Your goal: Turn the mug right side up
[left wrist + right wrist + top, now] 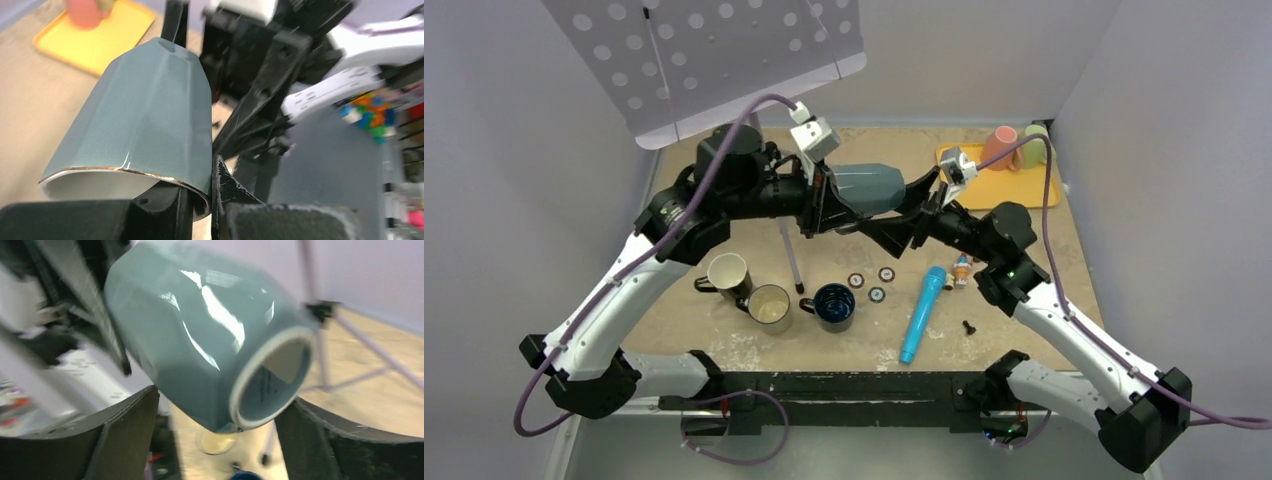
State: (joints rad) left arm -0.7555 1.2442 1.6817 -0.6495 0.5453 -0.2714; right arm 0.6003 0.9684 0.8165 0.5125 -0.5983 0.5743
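Observation:
A grey-blue faceted mug [869, 188] with a gold rim hangs on its side in the air above the middle of the table. Its mouth points left and its base points right. My left gripper [819, 205] is shut on the mug's rim, with one finger inside the mouth and one outside, as the left wrist view shows [200, 192]. The mug [145, 110] stretches away from that camera. My right gripper [916, 205] is open, with its fingers on either side of the mug's base end [200, 340]. In the right wrist view the gripper [222, 400] straddles the foot ring.
Three upright mugs stand below: a white one [727, 272], a cream one [769, 305] and a dark blue one [834, 305]. A blue marker-like stick [922, 312], small round caps [871, 285] and a toy figure [961, 270] lie nearby. A yellow tray [1014, 188] with two cups sits back right.

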